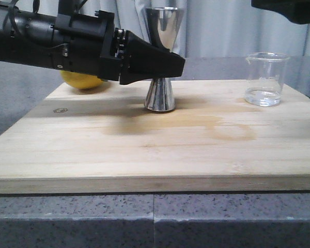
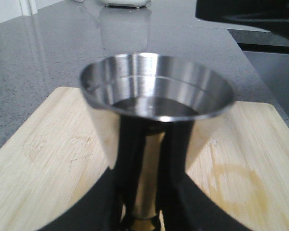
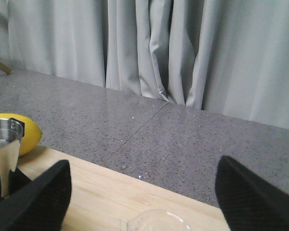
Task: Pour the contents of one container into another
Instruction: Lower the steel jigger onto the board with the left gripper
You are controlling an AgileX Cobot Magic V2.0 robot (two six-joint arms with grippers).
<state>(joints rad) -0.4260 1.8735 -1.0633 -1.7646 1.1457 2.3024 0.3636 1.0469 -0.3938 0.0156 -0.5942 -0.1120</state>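
Note:
The steel hourglass jigger (image 1: 160,95) stands upright on the wooden board (image 1: 144,150), near its back middle. My left gripper (image 1: 178,64) comes in from the left and is shut on the jigger's narrow waist, which it hides. In the left wrist view the jigger's wide rim (image 2: 156,91) takes up the middle of the frame, with the black fingers (image 2: 91,211) flanking its stem. The clear glass beaker (image 1: 266,77) stands at the board's back right with a little clear liquid in its bottom. My right gripper (image 3: 149,202) hangs open above the beaker's rim (image 3: 156,222), holding nothing.
A yellow lemon (image 1: 82,80) lies at the board's back left, behind the left arm; it also shows beside the jigger (image 3: 2,149) as the lemon (image 3: 31,132). The board rests on a grey speckled counter (image 1: 155,217), with pale curtains (image 3: 149,48) behind.

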